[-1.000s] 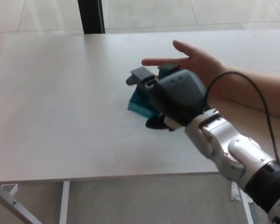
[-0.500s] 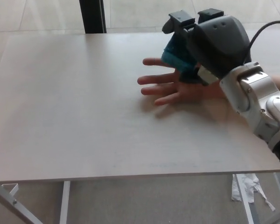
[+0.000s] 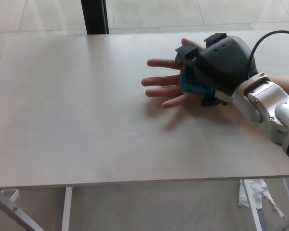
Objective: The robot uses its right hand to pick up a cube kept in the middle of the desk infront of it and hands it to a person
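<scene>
teal cube sits gripped in the robot's right hand, low over the person's open palm near the desk's far right edge. handover step; next the fingers should loosen.

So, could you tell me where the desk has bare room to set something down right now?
The desk is bare across its whole left half and along the near edge. The far strip toward the dark post is free too. The crowded spot is right of centre, where the right hand holds the teal cube over a person's open hand.
</scene>
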